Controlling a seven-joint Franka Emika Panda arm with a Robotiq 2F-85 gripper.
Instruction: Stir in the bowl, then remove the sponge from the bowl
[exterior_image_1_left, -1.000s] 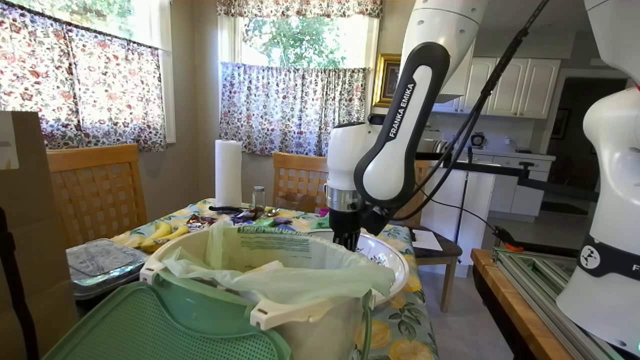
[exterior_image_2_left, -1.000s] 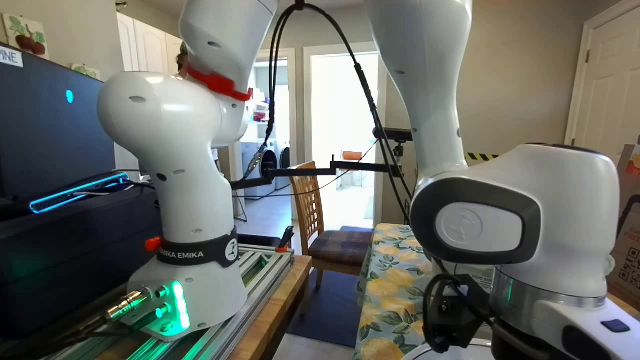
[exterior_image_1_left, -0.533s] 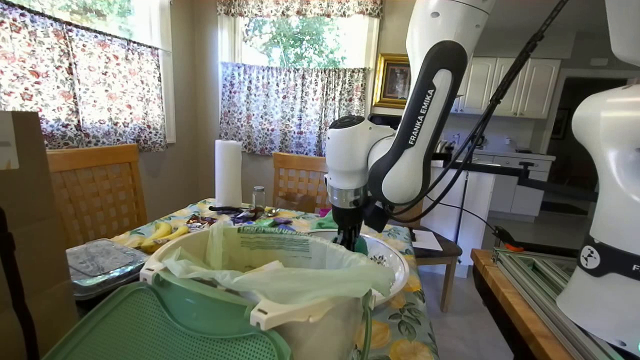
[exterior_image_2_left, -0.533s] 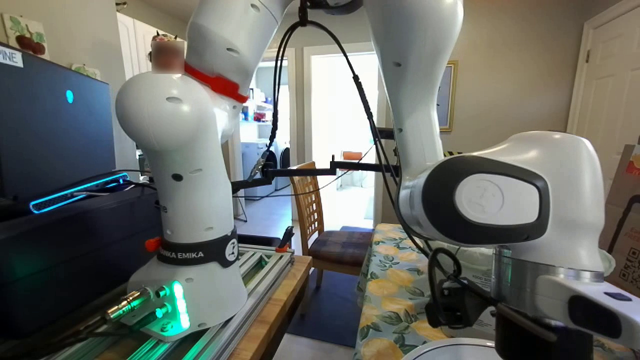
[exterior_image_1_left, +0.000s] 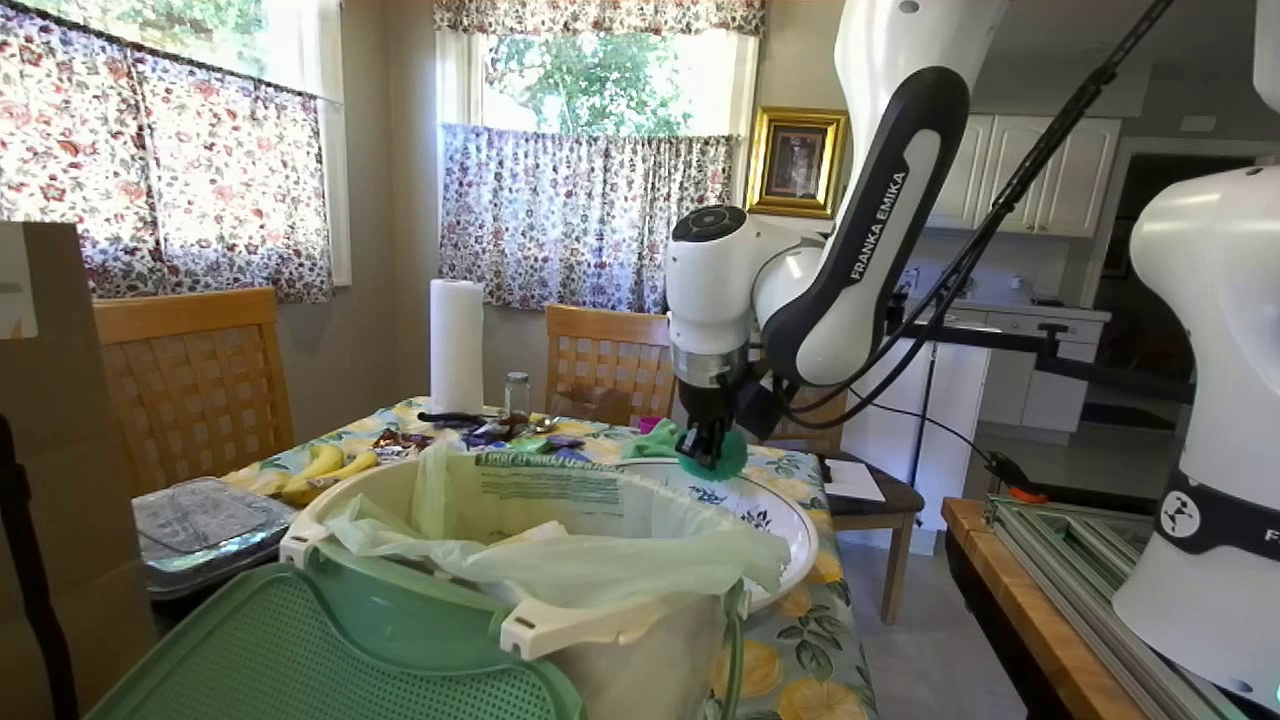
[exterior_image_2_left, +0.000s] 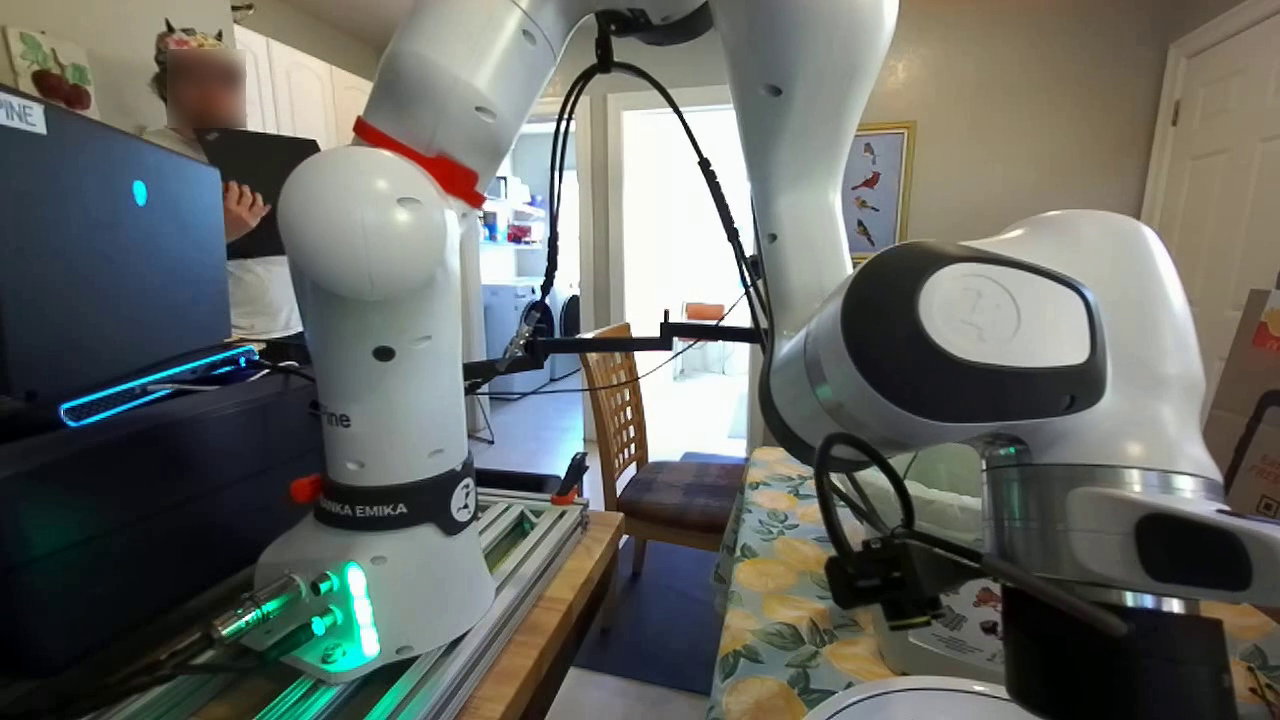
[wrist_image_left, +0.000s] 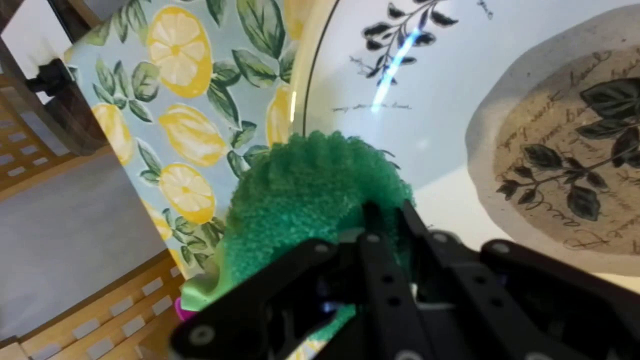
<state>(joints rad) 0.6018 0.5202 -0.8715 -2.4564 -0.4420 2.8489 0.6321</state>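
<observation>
The wide round bowl with a pale rim (exterior_image_1_left: 803, 545) stands on the table behind the bin. Its rim also shows in the other viewpoint's bottom edge (exterior_image_2_left: 915, 688). In the wrist view the white bowl (wrist_image_left: 440, 125) has a leaf print and a brownish middle. A green round sponge (exterior_image_1_left: 732, 455) is in my gripper (exterior_image_1_left: 703, 462), raised above the bowl's far rim. In the wrist view the sponge (wrist_image_left: 295, 210) overlaps the bowl's rim, and my gripper's fingertips (wrist_image_left: 387, 206) are shut on its edge. The fingers are out of frame below in an exterior view (exterior_image_2_left: 1115, 650).
A big cream bin (exterior_image_1_left: 430, 620) with a liner stands in front of the bowl. A green cloth (exterior_image_1_left: 650, 440), paper towel roll (exterior_image_1_left: 456, 345), jar (exterior_image_1_left: 517, 395), bananas (exterior_image_1_left: 325, 470) and a covered tray (exterior_image_1_left: 215, 525) are on the table. Chairs (exterior_image_1_left: 610, 350) stand around it.
My gripper has risen from inside the bowl to above its far rim, tilting slightly. The green sponge has come up with it into view.
</observation>
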